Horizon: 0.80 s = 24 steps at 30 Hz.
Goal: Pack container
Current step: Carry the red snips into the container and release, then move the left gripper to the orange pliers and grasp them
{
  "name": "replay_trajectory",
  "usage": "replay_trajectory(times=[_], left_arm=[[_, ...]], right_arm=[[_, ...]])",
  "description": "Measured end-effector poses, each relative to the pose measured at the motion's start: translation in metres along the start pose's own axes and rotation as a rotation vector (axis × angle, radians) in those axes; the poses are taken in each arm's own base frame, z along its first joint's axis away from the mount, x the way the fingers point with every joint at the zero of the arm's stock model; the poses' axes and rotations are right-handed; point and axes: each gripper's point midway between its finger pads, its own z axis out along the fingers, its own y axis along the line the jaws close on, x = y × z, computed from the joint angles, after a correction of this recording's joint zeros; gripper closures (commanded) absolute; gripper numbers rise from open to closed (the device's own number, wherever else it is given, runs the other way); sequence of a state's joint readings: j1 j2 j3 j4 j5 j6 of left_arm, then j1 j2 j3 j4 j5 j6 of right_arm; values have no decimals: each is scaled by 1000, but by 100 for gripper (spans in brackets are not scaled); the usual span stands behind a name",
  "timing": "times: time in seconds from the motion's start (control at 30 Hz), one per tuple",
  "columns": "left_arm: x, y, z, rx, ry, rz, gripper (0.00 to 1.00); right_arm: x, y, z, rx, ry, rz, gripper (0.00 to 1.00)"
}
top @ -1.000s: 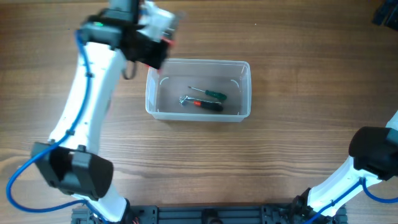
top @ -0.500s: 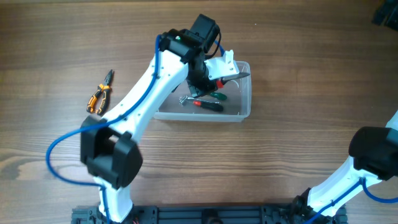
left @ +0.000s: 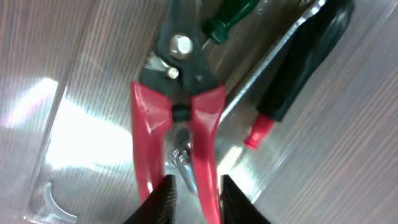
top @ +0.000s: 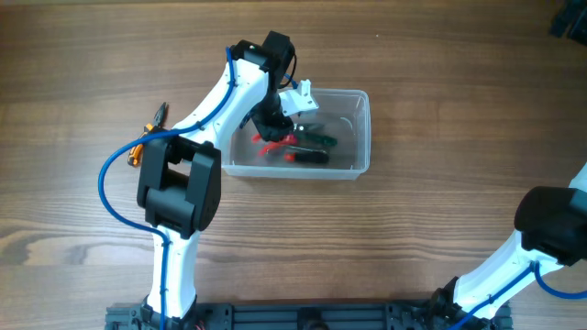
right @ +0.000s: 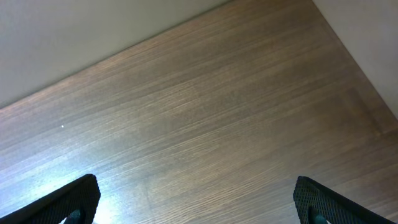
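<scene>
The clear plastic container [top: 363, 128] stands at the table's middle. My left gripper [top: 275, 124] reaches down into its left half. In the left wrist view the fingers [left: 194, 199] sit close together around the handles of the red-handled pliers [left: 180, 106], whose dark head points away over the tub floor; the pliers also show in the overhead view [top: 268, 144]. A green-handled screwdriver [top: 317, 139] and a black-handled tool with a red collar [top: 310, 157] lie in the tub beside them. My right gripper [right: 199, 199] is open and empty above bare table.
Orange-handled pliers [top: 145, 137] lie on the table left of the container, partly behind the left arm. The right arm's base [top: 550, 225] stands at the bottom edge, right of the middle. The container wall [left: 37, 124] is close on the left of the left gripper.
The left arm swung from outside the tub's upper left in over it with the red pliers, then drew back left and lowered into the tub's left half.
</scene>
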State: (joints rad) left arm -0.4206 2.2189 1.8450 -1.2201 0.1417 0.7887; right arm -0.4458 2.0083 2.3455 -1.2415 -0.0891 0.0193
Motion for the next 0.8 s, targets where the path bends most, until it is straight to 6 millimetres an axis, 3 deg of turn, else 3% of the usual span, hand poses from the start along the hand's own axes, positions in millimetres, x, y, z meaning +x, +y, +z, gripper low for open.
replay_trajectory(times=[0.07,0.27,0.33,0.4,0.43,0.5,0.57,0.63,0.7,0.8], left_arm=[[-2,-2,0,11,-8,1,21],[-8,-7,-4,38,-43,-5,26],[-18,-5,-30,-6,-102,-12,26],[-23,1,-77,-101,-185,-43,31],[-18,7,-111,-177,-231,-79,34],[15,28,-178,-353,-288,-226,41],[54,44,-204,-433,-268,-378,49],[114,63,-205,-443,-183,-602,53],[146,78,-200,-443,-154,-752,53],[211,96,-188,-411,-125,-1031,53]], right_arm=[[0,0,0,0,0,0,0],[0,0,0,0,0,0,0],[0,0,0,0,0,0,0],[0,0,0,0,0,0,0],[0,0,0,0,0,0,0],[0,0,0,0,0,0,0],[0,0,0,0,0,0,0],[0,0,0,0,0,0,0],[0,0,0,0,0,0,0],[0,0,0,0,0,0,0]])
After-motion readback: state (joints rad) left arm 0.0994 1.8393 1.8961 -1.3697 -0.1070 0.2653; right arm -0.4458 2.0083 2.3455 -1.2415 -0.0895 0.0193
